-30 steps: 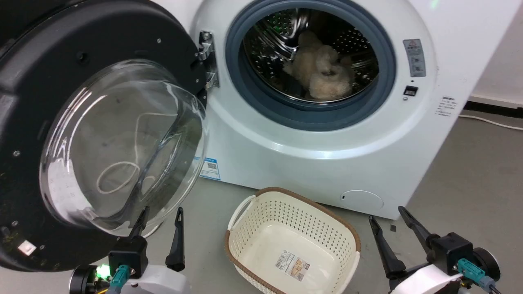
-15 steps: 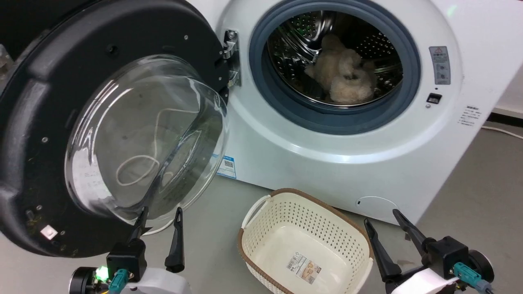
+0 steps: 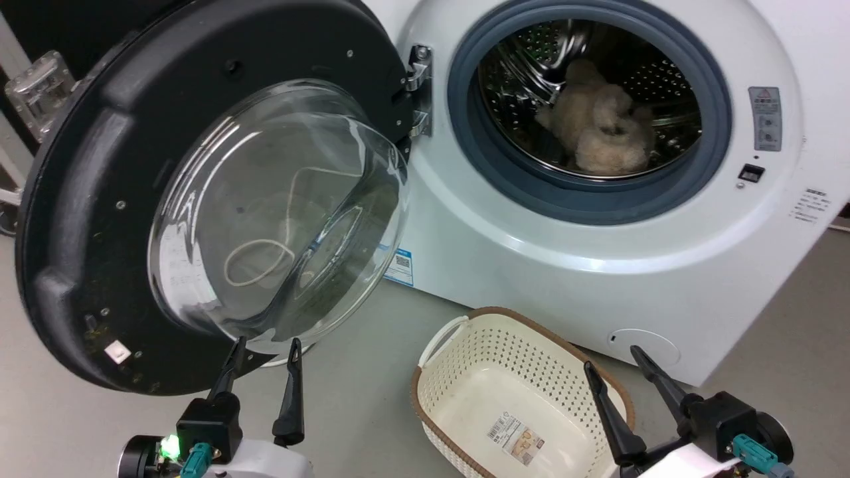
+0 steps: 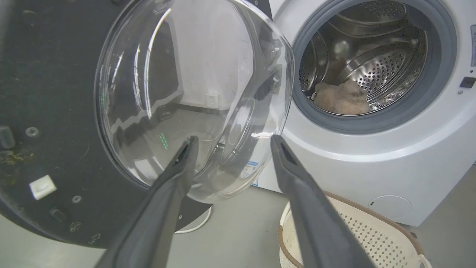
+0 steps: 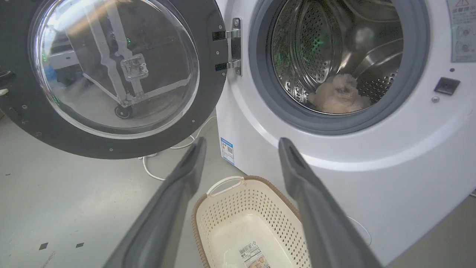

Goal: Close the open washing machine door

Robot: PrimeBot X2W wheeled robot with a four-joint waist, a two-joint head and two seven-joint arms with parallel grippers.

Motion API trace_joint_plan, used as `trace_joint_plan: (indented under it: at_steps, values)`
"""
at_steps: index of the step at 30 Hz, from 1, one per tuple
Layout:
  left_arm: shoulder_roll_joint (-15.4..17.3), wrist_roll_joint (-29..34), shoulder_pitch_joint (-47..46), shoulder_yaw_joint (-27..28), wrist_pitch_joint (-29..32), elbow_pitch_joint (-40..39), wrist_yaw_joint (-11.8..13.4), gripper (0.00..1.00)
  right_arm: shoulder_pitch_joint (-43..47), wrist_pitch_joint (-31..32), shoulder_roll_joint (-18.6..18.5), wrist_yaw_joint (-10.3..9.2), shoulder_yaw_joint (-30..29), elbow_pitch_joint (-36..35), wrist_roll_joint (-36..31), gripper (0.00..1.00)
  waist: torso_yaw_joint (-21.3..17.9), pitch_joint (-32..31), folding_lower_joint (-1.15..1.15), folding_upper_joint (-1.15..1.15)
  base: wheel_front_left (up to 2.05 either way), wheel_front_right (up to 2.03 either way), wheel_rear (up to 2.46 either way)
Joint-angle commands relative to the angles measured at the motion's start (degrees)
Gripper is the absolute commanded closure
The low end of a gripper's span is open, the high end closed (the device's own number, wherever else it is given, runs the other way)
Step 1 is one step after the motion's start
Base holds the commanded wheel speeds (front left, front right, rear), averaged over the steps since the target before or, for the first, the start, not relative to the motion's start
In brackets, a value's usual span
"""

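Note:
The washing machine door (image 3: pixel 86 199) hangs wide open to the left of the white machine (image 3: pixel 531 265), its black rim ringing a bulging clear glass bowl (image 3: pixel 279 212); a metal hinge (image 3: pixel 420 73) joins it to the front. It also shows as the door (image 4: pixel 44 111) in the left wrist view and the door (image 5: pixel 115 67) in the right wrist view. My left gripper (image 3: pixel 265 346) stands open just below the glass bowl, holding nothing. My right gripper (image 3: pixel 611 355) stands open at the lower right, over the basket's near right corner.
A cream perforated basket (image 3: pixel 451 392) with a brown rim sits on the grey floor before the machine. Fluffy beige laundry (image 3: pixel 597 126) lies in the steel drum. A white cable (image 5: pixel 148 171) trails on the floor under the door.
The whole head view has shifted, so the machine, door and basket sit further right: the camera moved. Both grippers stay open at the bottom of the view.

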Motion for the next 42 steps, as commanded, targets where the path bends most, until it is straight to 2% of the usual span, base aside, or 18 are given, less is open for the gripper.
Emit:
trace_joint_plan:
  at_steps: [1,7,8,9,10,13,18,23,26,28,29,31,35,36,37,40,41,42]
  values:
    - [0.02,-0.28,0.5,0.04,-0.85,0.26,-0.25,0.0,0.57,-0.8,-0.36,0.03,0.42,0.4,0.67,0.0,0.64,0.01,0.0,0.0,0.0,0.0,0.0]
    - [0.01,-1.05,0.72,0.31,-1.57,0.21,0.02,0.0,0.75,-1.52,-0.39,0.03,1.0,1.1,1.24,0.0,2.05,-0.07,0.0,0.0,0.0,0.0,0.0]
    - [0.01,-1.34,0.75,0.36,-1.69,0.11,-0.06,0.51,0.81,-1.64,-0.42,0.03,1.11,1.18,1.31,0.0,2.29,-0.08,0.0,0.0,0.0,0.0,0.0]
    - [0.01,-1.56,0.78,0.37,-1.81,0.01,-0.17,0.95,0.87,-1.76,-0.46,0.03,1.22,1.26,1.37,0.0,2.52,-0.09,0.0,0.0,0.0,0.0,0.0]
    - [0.01,-1.74,0.79,0.27,-1.93,-0.17,-0.36,1.0,0.95,-1.87,-0.51,0.03,1.33,1.34,1.42,0.0,2.76,-0.1,0.0,0.0,0.0,0.0,0.0]
    - [0.0,-3.53,0.38,0.87,-2.29,-1.91,-0.81,1.0,1.28,-2.23,-0.48,0.03,1.07,1.59,1.64,0.0,3.52,-0.08,0.0,0.0,0.0,0.0,0.0]
    - [0.0,-12.04,-2.34,5.0,-2.89,-7.92,-1.12,1.0,2.29,-2.83,-0.5,0.04,0.63,1.49,1.78,0.0,4.71,0.5,0.0,0.0,0.0,0.0,0.0]
    - [0.02,-22.28,-7.65,12.49,-3.49,-10.42,-2.66,1.0,2.77,-3.42,-0.96,0.04,0.74,1.78,2.04,0.0,4.38,1.9,0.0,0.0,0.0,0.0,0.0]
    - [2.48,-28.05,-11.98,17.45,-2.13,-9.7,-2.47,1.0,2.6,-3.78,-1.47,0.04,1.23,2.06,2.38,0.0,3.77,2.65,0.0,0.0,0.0,0.0,0.0]
    - [4.53,-32.19,-15.01,20.8,0.67,-8.1,-1.26,1.0,2.3,-4.02,-1.9,0.04,1.69,2.15,2.6,0.0,3.27,3.17,0.0,0.0,0.0,0.0,0.0]
    - [7.61,-40.03,-19.72,26.28,6.79,-4.1,1.92,1.0,1.83,-4.38,-2.5,0.04,1.83,1.88,2.92,0.0,2.6,4.0,0.0,0.0,0.0,0.0,0.0]
    - [10.39,-43.46,-22.29,29.36,9.86,-0.97,3.75,1.0,1.62,-4.62,-2.89,0.04,1.9,1.8,3.14,0.0,2.2,4.64,0.0,0.0,0.0,0.0,0.0]
    - [13.46,-52.25,-27.29,35.04,16.14,5.21,7.4,1.0,1.34,-5.09,-3.47,0.04,2.28,2.08,3.7,0.0,1.75,5.63,0.0,0.0,0.0,0.0,0.0]
    - [13.46,-52.25,-27.29,35.04,16.14,5.21,7.4,1.0,1.34,-5.09,-3.47,0.04,2.28,2.08,3.7,0.0,1.75,5.63,0.0,0.0,0.0,0.0,0.0]
    - [14.16,-57.18,-29.49,37.34,19.69,7.81,8.72,1.0,1.24,-5.33,-3.73,0.04,2.25,2.19,4.03,0.0,1.77,6.01,0.0,0.0,0.0,0.0,0.0]
    - [15.35,-62.41,-31.45,38.65,25.54,11.54,10.84,1.0,1.23,-5.69,-4.12,0.04,2.0,2.34,4.46,0.0,2.17,6.49,0.0,0.0,0.0,0.0,0.0]
    - [15.35,-62.41,-31.45,38.65,25.54,11.54,10.84,1.0,1.23,-5.69,-4.12,0.04,2.0,2.34,4.46,0.0,2.17,6.49,0.0,0.0,0.0,0.0,0.0]
    - [16.01,-66.03,-32.14,38.07,31.74,15.34,12.69,1.0,1.21,-6.04,-4.63,0.04,1.98,2.52,4.81,0.0,2.81,6.83,0.0,0.0,0.0,0.0,0.0]
